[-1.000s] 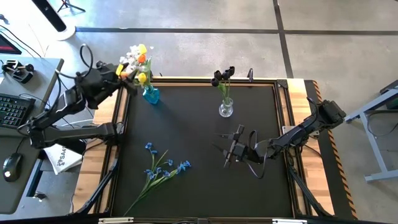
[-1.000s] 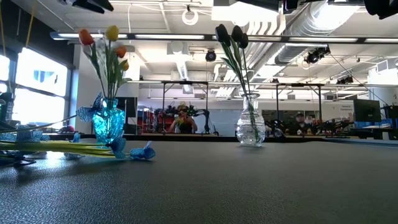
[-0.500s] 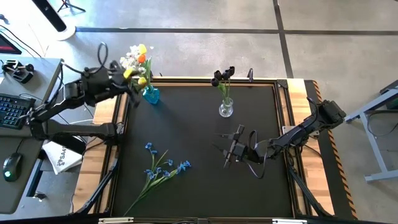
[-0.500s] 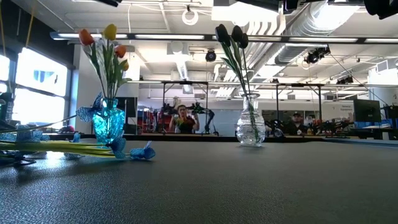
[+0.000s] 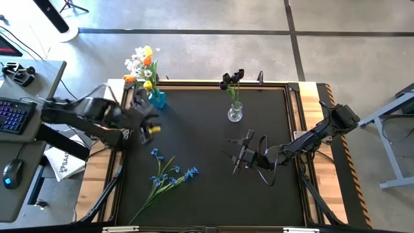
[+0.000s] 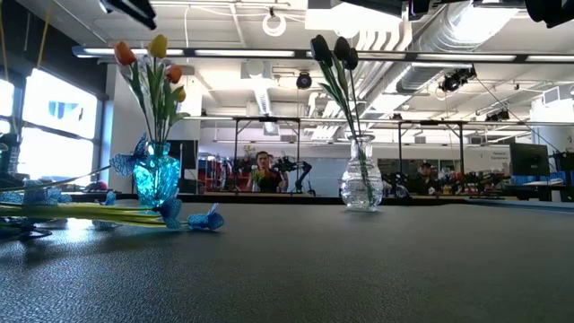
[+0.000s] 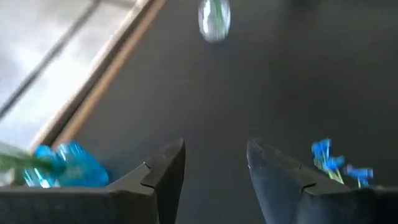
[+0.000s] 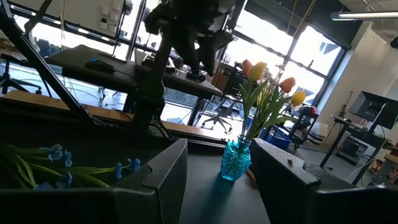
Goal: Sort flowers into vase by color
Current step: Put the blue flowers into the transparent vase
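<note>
- Your left end effector (image 5: pixel 150 124) is hovering parted, gripping nothing.
- Your right end effector (image 5: pixel 240 155) is resting parted, empty.
- Two vases are standing: blue vase (image 5: pixel 156 98), clear vase (image 5: pixel 235 113).

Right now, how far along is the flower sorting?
Done: tulips and white sprays stand in the blue vase, dark tulips in the clear vase. In hand: nothing; the left gripper is open and empty. Left: the blue sprays lie on the mat.

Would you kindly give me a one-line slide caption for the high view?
Left pincer open near the blue vase; blue flowers lie unsorted on the mat.
</note>
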Controlling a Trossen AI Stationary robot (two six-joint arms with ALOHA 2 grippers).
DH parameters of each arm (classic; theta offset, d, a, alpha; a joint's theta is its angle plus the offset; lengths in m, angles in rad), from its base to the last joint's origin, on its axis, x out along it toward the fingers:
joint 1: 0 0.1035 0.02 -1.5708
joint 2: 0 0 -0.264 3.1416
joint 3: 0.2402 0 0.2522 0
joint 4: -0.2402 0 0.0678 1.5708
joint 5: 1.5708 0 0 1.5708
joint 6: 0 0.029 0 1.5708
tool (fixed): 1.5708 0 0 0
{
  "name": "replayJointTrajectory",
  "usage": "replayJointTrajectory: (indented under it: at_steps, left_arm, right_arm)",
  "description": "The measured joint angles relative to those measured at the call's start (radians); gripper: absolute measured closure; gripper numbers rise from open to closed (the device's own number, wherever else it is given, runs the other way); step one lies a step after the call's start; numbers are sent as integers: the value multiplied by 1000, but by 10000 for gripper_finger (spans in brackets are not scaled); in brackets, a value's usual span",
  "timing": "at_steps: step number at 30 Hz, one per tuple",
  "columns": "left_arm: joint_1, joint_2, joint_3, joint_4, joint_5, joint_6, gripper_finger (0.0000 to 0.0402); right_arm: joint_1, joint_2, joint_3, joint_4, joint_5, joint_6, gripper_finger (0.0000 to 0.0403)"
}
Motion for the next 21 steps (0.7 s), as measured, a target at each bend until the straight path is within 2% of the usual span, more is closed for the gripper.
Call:
replayJointTrajectory:
  at_steps: [5, 10, 13, 21]
  left_arm:
    - [-111, 102, 0, -182, 26, -213, 254]
    - [-207, 199, 0, -338, 93, -435, 259]
    - [-274, 245, 0, -358, 93, -529, 259]
    - [-450, 348, -1, -309, 38, -632, 259]
  right_arm:
    - [0, 0, 0, 0, 0, 0, 229]
    - [0, 0, 0, -13, 0, 1, 229]
    - [0, 0, 0, -27, 0, 19, 229]
    - [0, 0, 0, -69, 0, 52, 229]
